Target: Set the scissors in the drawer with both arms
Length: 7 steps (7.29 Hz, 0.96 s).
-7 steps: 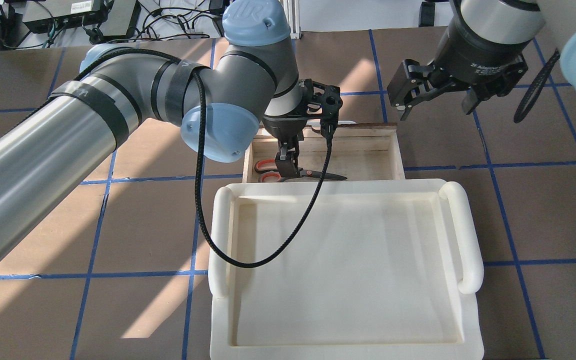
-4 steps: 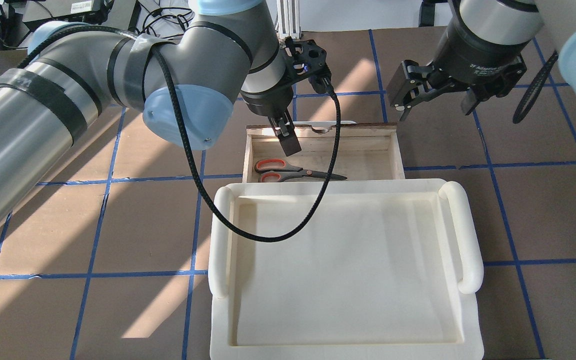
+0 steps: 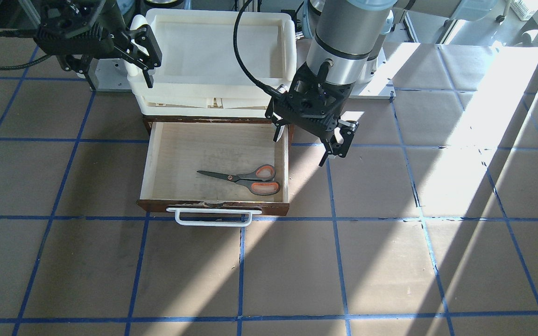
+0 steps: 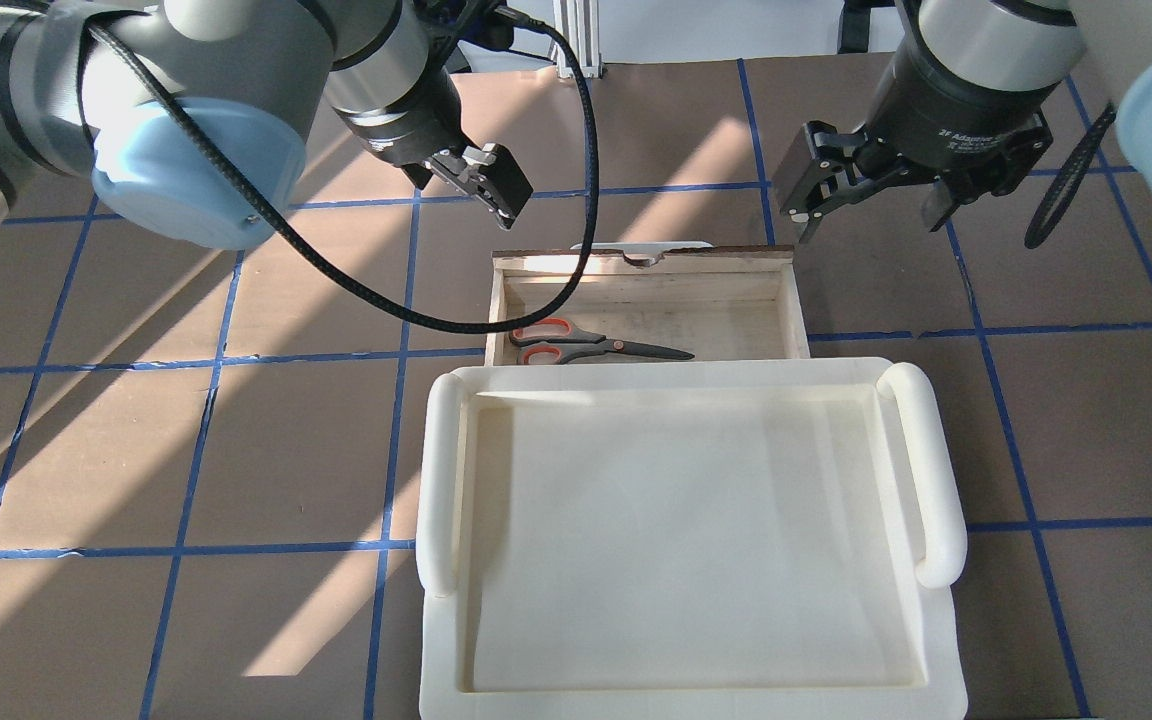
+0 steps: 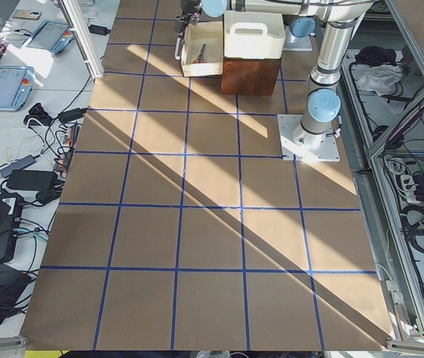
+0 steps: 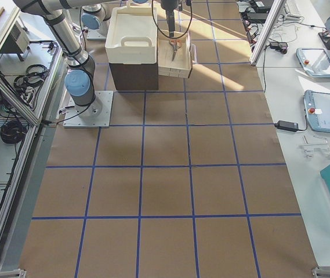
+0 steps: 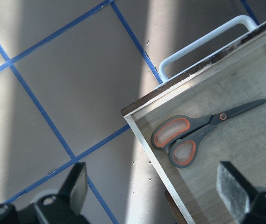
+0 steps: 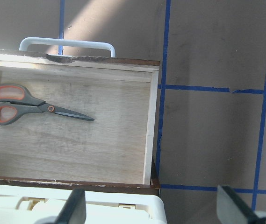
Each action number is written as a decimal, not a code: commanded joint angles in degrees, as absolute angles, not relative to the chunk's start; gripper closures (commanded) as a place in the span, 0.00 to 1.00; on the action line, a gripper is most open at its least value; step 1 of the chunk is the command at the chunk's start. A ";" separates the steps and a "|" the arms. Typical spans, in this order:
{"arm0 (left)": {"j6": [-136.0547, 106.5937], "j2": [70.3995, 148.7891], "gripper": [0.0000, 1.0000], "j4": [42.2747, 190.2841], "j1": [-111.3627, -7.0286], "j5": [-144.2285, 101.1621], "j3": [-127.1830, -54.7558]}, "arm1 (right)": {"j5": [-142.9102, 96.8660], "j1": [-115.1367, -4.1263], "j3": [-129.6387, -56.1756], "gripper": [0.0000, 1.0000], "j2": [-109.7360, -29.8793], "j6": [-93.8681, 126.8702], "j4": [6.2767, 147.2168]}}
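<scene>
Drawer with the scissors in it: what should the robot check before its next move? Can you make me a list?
1. Scissors lie flat inside the drawer: ok.
2. Left gripper open, holding nothing: ok.
3. Left gripper raised and outside the drawer: ok.
4. Right gripper open, empty, apart from the drawer: ok.
5. White handle bare, nothing on it: ok.
6. Space behind the drawer, under the tray, free for sliding it shut: cannot tell, it is hidden.
</scene>
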<state>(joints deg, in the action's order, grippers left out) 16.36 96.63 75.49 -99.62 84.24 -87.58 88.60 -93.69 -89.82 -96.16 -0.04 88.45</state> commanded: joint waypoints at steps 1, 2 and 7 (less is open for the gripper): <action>11.34 94.58 0.00 77.68 -93.71 88.82 -87.63 | 88.59 -93.69 -89.82 0.00 -96.15 -0.09 88.33; 10.38 93.70 0.00 78.39 -93.17 93.99 -87.89 | 88.59 -93.69 -89.82 0.00 -96.15 0.00 88.33; 7.30 90.88 0.00 81.56 -85.99 88.63 -89.82 | 88.24 -93.69 -89.74 0.00 -96.24 -0.09 88.59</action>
<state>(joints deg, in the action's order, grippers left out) 8.11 91.55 80.87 -88.63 91.63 -89.39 88.37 -93.72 -89.81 -96.21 -0.05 88.49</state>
